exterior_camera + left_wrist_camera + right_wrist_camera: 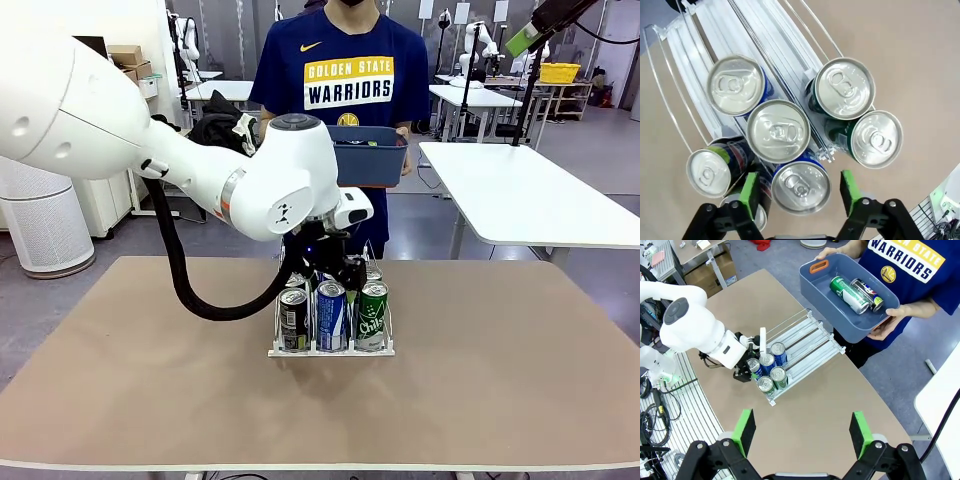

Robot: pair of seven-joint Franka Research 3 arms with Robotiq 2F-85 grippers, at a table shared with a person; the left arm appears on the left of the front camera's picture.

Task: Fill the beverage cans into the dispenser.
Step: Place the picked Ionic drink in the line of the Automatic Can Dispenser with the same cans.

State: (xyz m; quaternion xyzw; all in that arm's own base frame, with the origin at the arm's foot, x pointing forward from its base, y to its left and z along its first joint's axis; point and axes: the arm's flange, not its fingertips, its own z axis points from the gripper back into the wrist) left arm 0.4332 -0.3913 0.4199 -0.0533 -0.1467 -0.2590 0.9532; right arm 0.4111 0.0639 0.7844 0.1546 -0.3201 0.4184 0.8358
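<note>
Two green pads on my left gripper are standing apart around the silver top of a blue can — released, with a thin gap showing at each pad, so I am not gripping it. That can is standing upright in the dispenser, with other cans crowding close: two more tops are lining up beyond it along the same lane, a pair of green cans is filling the lane on one side, and two dark cans are sitting on the other.

From the front I am seeing a black, a blue and a green can standing side by side against the rack's low front lip, near the middle of the brown table.

At the far edge a person is holding a blue-grey bin in both hands — a green can and a dark can are lying in it, touching.

My right gripper is hovering high over the table, its jaws spread wide with nothing between them.
</note>
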